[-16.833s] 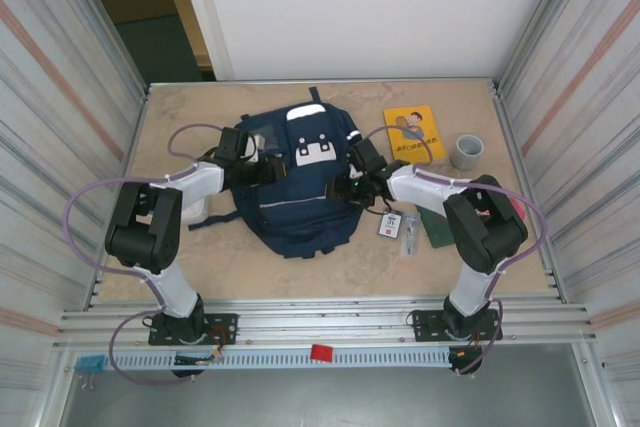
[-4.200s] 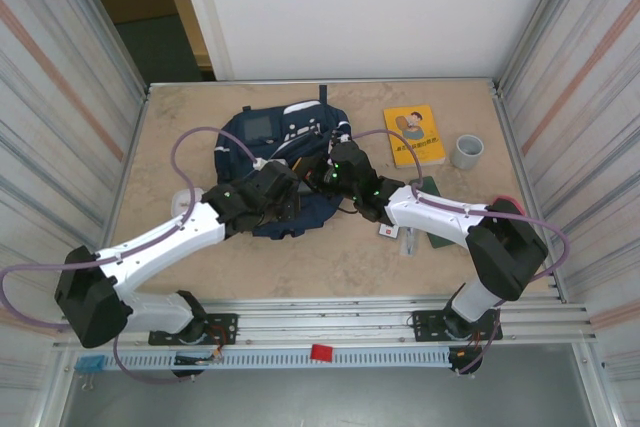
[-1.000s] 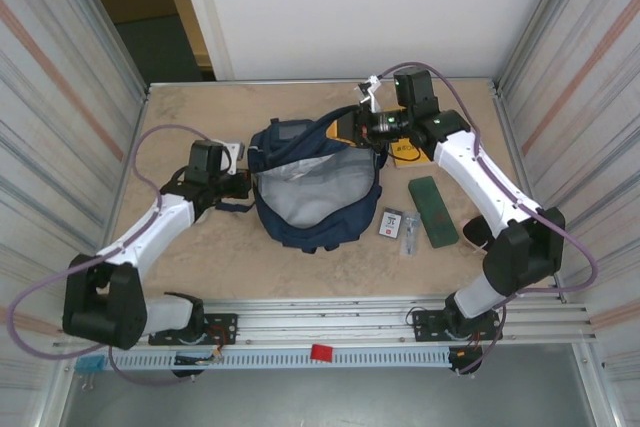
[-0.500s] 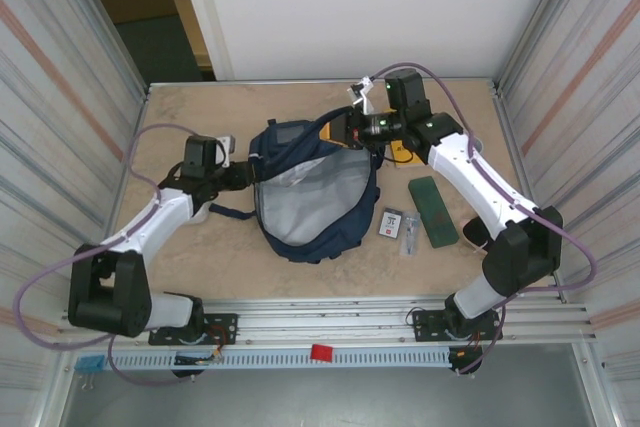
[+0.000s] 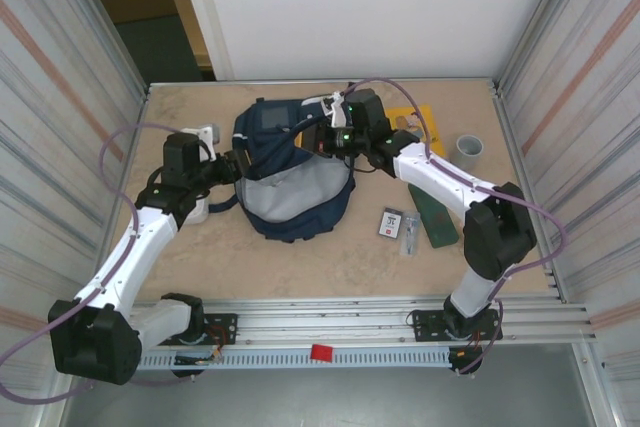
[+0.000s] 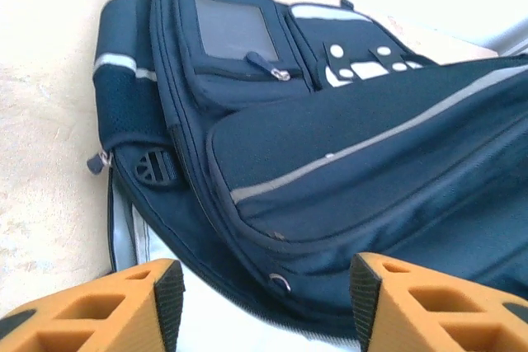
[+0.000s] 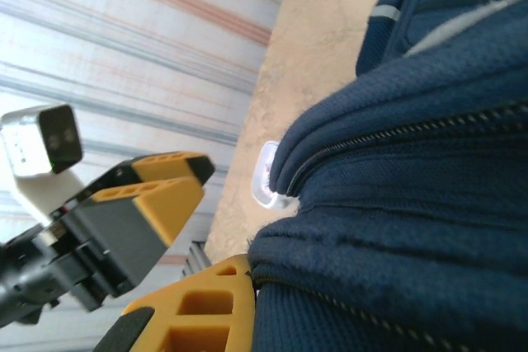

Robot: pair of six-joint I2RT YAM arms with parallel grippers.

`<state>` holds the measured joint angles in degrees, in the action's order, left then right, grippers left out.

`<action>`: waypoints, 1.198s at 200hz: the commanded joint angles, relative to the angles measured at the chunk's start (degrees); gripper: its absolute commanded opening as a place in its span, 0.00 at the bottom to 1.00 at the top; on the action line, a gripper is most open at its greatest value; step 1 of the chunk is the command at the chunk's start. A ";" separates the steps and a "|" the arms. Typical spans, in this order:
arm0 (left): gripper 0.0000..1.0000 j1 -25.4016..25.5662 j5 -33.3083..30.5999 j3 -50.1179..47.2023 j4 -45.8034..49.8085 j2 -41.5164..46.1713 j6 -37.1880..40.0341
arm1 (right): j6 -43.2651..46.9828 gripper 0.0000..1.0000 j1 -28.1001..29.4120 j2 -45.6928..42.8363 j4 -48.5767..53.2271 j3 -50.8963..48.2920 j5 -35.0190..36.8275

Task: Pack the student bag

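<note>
**A:** Status, left to right?

**B:** Left end effector (image 6: 266, 271) is open. Fingers are well apart with nothing between them. It sits just off the left side of the student bag (image 5: 300, 219), pointing at it, not touching.

**A:** Anything near it?

**B:** A small white item (image 5: 196, 209) on the bench (image 5: 250, 272), right beside the left arm. It's too small and half hidden, can't tell what it is.

**A:** Bag position?

**B:** Mid-bench, between the two arms. The main compartment gapes and pale grey lining shows. The window pocket (image 6: 229, 29) and white patches are at the far end.

**A:** Right arm?

**B:** Right end effector (image 5: 328, 139) is clamped shut on the bag at the far right rim of the opening. In the wrist view, navy cloth is pressed against the orange finger (image 7: 198, 302), beside a zip line.

**A:** Loose items?

**B:** All right of the bag and clear of it:
- Yellow book (image 5: 425, 117) at the far side, partly under the right arm.
- White card (image 5: 390, 223) with a small clear pack (image 5: 410, 233) just beside it.
- Dark green case (image 5: 441, 228) next to those.
- Grey cup (image 5: 466, 151) furthest right.
</note>
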<state>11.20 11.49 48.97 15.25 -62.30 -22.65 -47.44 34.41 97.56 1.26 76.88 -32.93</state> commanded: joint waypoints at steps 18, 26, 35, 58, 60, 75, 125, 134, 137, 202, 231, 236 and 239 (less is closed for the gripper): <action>0.57 -0.22 0.93 -0.26 1.19 0.44 -3.16 | -3.68 0.07 1.92 1.18 -3.24 -3.16 6.47; 0.57 -0.23 1.12 -0.41 1.31 0.50 -3.44 | -4.20 0.08 2.91 1.09 -1.36 -3.73 7.81; 0.57 -0.26 1.34 -0.50 1.45 0.47 -3.83 | -5.60 0.08 4.18 0.88 1.61 -4.27 10.50; 0.57 -0.26 1.84 -0.54 1.48 0.44 -4.33 | -11.72 0.08 8.39 0.47 2.36 -7.64 15.41; 0.57 -0.25 1.76 -0.50 1.46 0.56 -4.33 | -12.35 0.08 8.67 0.49 1.89 -8.00 15.58; 0.57 -0.21 1.14 -0.54 1.33 0.79 -4.42 | -16.41 0.07 11.06 1.64 -2.28 -9.86 16.40; 0.56 -0.13 1.73 -1.15 0.80 0.74 -4.19 | -18.11 0.09 15.92 7.00 0.04 -5.32 18.75; 0.56 -0.17 2.00 -1.68 0.44 0.76 -4.48 | -18.20 0.09 16.45 7.29 0.42 -5.21 19.31; 0.56 -0.11 2.13 -1.81 0.22 0.77 -4.81 | -18.29 0.09 16.68 7.34 0.41 -5.29 19.55; 0.53 2.02 5.46 -3.21 -10.71 -11.96 -11.59 | -21.44 0.11 18.68 6.26 0.15 -7.99 21.00; 0.52 3.19 3.86 -2.14 -11.18 -20.42 -12.67 | -21.37 0.16 19.09 5.46 0.79 -8.33 21.19; 0.51 3.13 3.36 -2.13 -10.64 -21.67 -12.97 | -21.29 0.17 19.12 5.16 1.08 -8.46 21.37; 0.51 3.13 3.05 -2.07 -10.35 -22.36 -13.07 | -21.21 0.18 19.11 4.92 1.34 -8.50 21.47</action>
<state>13.93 15.53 45.65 5.67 -80.18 -33.30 -67.59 52.21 104.31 0.51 69.21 -10.94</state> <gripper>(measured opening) 0.517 0.156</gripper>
